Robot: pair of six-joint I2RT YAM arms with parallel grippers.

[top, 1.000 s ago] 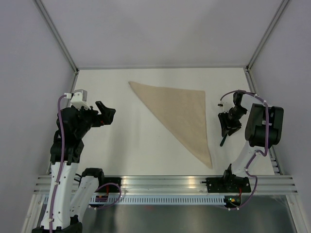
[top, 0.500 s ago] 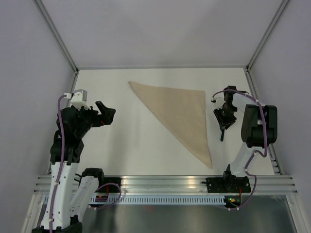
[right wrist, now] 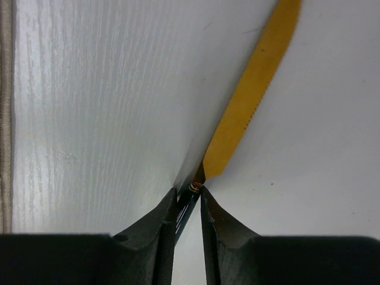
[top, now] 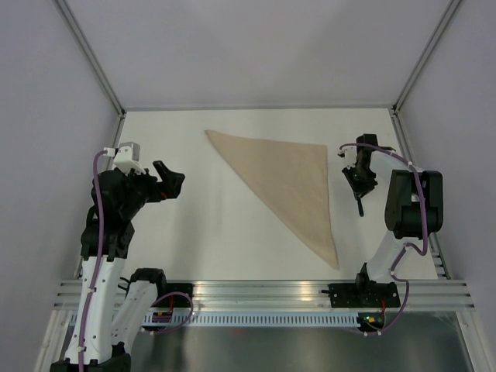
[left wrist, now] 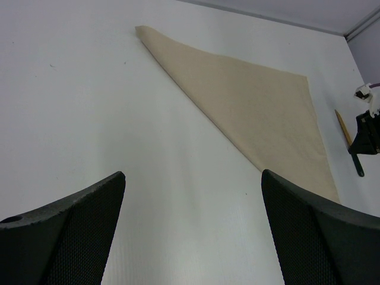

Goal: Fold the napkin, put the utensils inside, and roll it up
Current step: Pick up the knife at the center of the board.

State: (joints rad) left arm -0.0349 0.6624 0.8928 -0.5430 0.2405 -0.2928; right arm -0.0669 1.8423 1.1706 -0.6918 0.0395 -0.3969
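Note:
The beige napkin (top: 287,182) lies folded into a triangle in the middle of the table, also seen in the left wrist view (left wrist: 249,101). To its right lies the knife (right wrist: 252,101), yellow-orange blade pointing away, black handle (top: 359,208) toward the arm. My right gripper (right wrist: 189,190) points down at it, its fingers pressed against both sides of the black handle just behind the blade. My left gripper (left wrist: 193,175) hangs open above bare table left of the napkin (top: 172,180), nothing between its fingers.
The white table (top: 201,232) is walled at the back and sides, with a metal rail (top: 263,291) along the near edge. The napkin's edge (right wrist: 5,119) runs just left of the knife.
My right gripper has moved toward the back of the table, the knife shifting and turning with it, and its fingers have narrowed onto the handle. The left arm has stayed still.

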